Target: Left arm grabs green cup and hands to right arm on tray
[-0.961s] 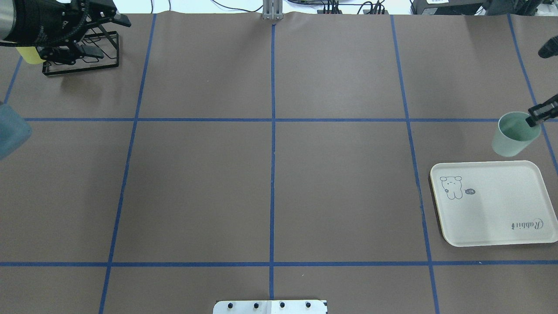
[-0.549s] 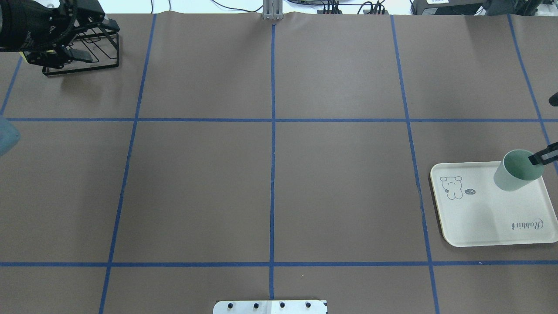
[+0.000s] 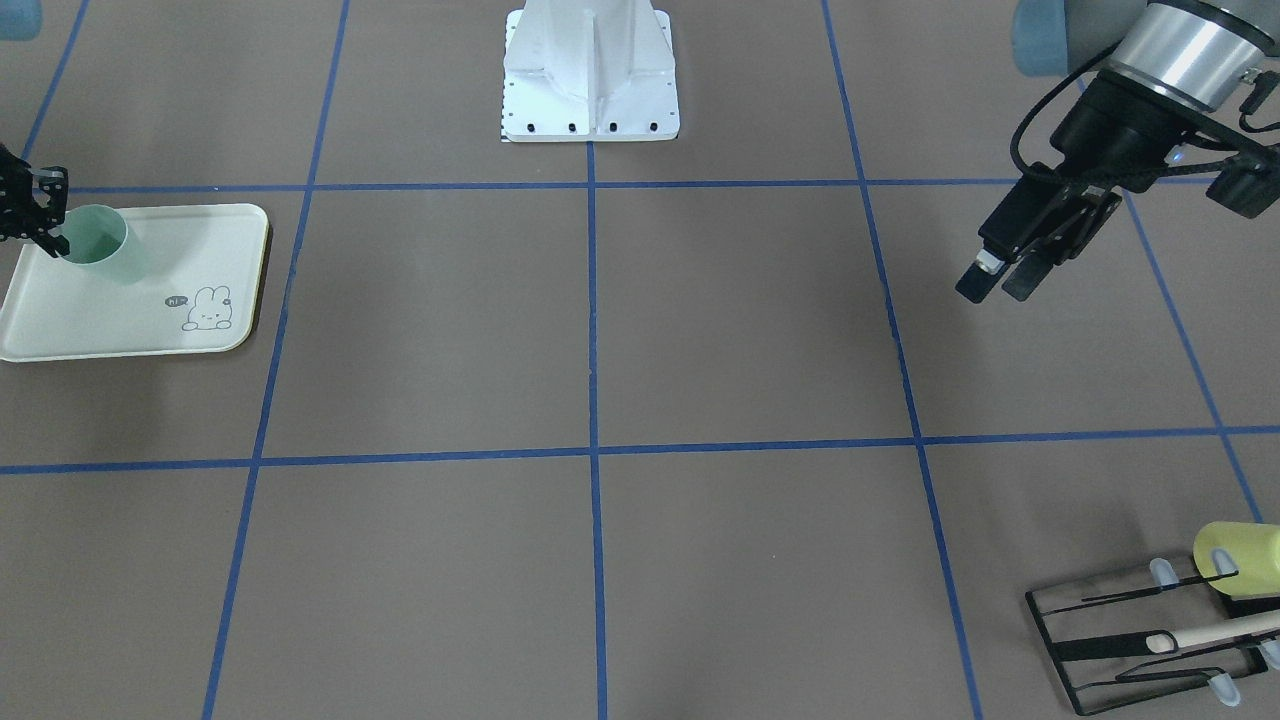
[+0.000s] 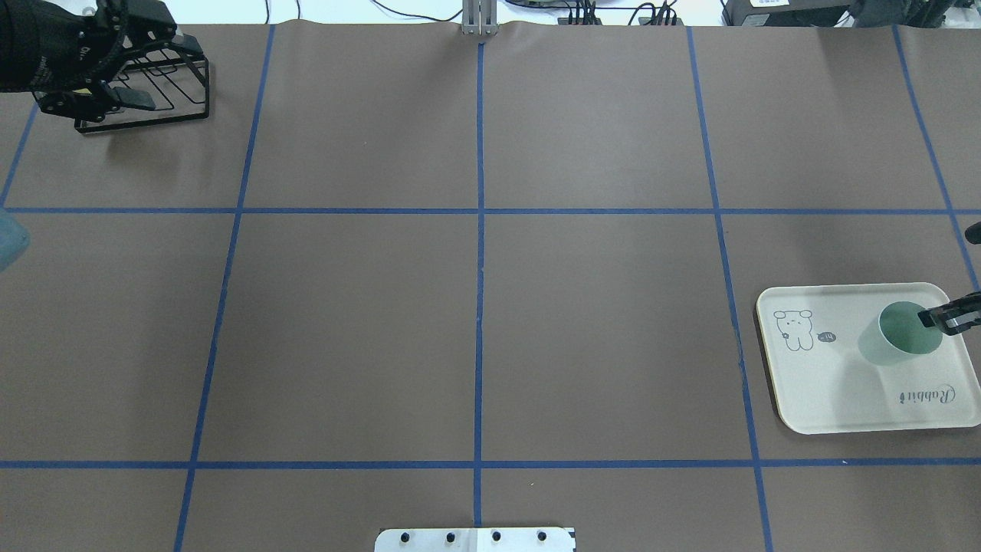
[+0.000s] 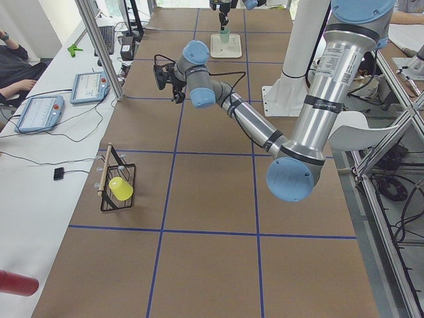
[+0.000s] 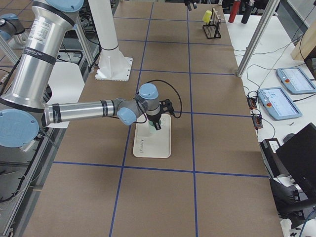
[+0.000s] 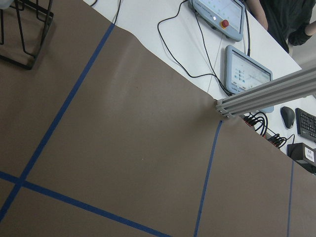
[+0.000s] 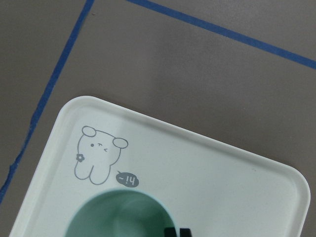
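Counter (image 4: 475,307): brown sheet with a blue tape grid.

Tray (image 4: 812,391): lies flat near the counter's right end.

Cup (image 4: 897,337): upright and mouth up over the tray. It is over about the middle of the tray.

Right claw (image 4: 931,317): clamped on the cup's rim on the side away from the bunny. One finger sits inside the mouth and one outside.

Left claw (image 3: 997,282): well apart from the tray, across the counter, jaws apart and empty.

Handling (judged):
- The cup looks like thin plastic, light and fairly stiff.
- It is smooth and tapered, so a grip on the body could slide toward the base.
- Pinching the wall at the rim is the sounder hold, though too hard a squeeze may flex the wall.
- Being empty, it would tip easily if let go at a tilt.

Hidden:
- No view shows the cup's base, so it cannot be told whether it rests on the tray or hangs just above it.
- The frame edge cuts off the right claw in the overhead and front views.
- The right wrist view shows only dark fingertips at its bottom edge.
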Available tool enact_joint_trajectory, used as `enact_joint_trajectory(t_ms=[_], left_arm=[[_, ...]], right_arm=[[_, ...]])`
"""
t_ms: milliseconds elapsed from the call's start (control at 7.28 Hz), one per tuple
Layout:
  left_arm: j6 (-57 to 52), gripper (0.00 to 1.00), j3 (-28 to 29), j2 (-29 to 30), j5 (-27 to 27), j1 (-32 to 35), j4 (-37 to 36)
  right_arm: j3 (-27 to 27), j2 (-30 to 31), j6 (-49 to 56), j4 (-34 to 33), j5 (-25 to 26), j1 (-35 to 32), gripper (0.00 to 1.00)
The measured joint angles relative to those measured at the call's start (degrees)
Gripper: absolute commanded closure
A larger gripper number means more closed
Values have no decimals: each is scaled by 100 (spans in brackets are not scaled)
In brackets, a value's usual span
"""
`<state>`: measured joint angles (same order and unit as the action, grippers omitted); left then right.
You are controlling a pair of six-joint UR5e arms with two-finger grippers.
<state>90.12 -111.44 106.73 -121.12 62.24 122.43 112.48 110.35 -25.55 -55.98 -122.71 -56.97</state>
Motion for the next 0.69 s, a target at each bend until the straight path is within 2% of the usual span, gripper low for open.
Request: enact_joint_trajectory(t_ms=[412,549,687], left_arm=[[-1522,0,-29,-642,20,283,-6],[-1953,0,-26,-822,29,336,-8],[-2158,0,-30,-936,33,368,-7]], right_arm=[[-153,48,5,125,118,162,100],[-175,47,8,129,173,228,90],[-194,41,16,130,203,266,24]])
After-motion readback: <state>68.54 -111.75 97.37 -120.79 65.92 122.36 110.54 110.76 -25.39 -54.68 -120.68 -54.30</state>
